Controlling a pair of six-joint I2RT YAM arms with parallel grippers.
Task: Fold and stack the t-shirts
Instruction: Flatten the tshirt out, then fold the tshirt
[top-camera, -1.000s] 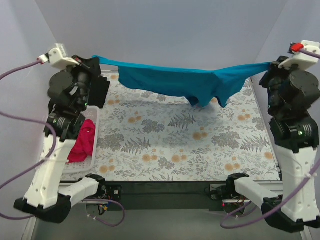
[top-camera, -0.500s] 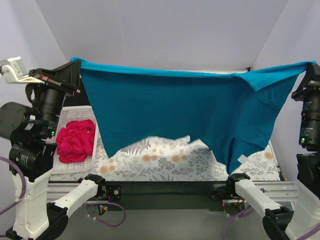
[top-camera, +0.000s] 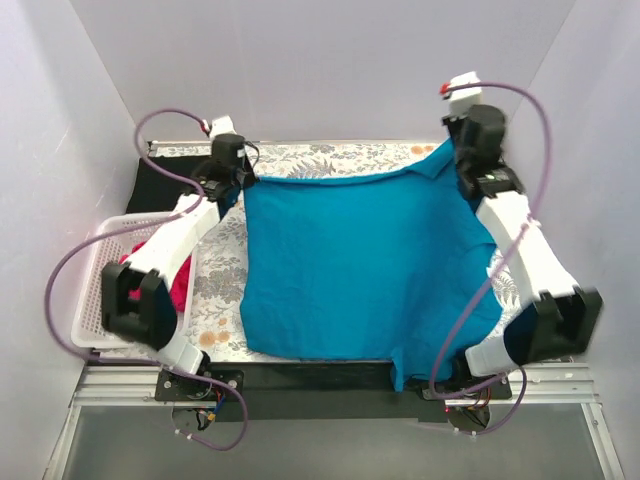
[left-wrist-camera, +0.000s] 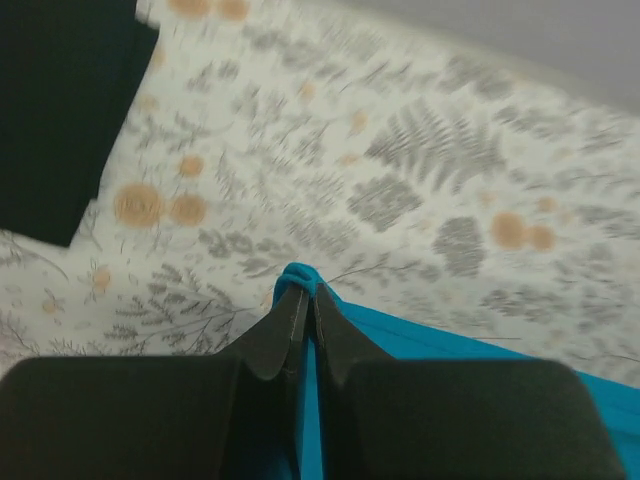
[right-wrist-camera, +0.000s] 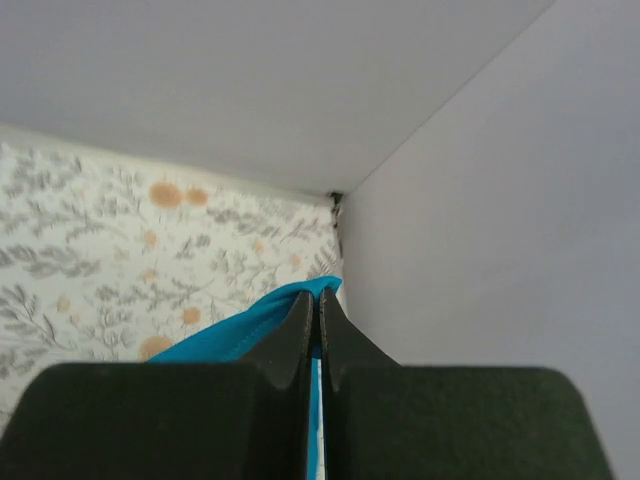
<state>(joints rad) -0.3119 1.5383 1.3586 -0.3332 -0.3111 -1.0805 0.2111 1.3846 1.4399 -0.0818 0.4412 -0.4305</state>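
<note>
At the far left, the white mesh basket (top-camera: 88, 300) held the magenta shirt (top-camera: 181, 288), now partly covered by the left arm, which had lain clear of it half a second before. The black shirt (top-camera: 163, 186) lay flat in the desk's far left corner. Beside it, the left fingers (top-camera: 237, 186) were pressed together on a far corner of the teal shirt (top-camera: 360, 265); the wrist view showed that corner bunched between the tips (left-wrist-camera: 290, 320).

Half a second earlier the teal shirt had hung in the air like a curtain between two raised arms. Now it was swinging down, still in the air, over the middle of the desk (top-camera: 320, 157), its near hem drooping over the near edge, and both arms had stretched forward and down toward the back wall.

At the far right corner, the right fingers (top-camera: 456, 160) were likewise closed on the shirt's other far corner, a teal fold pinched between them (right-wrist-camera: 300, 322) close to the side wall.
</note>
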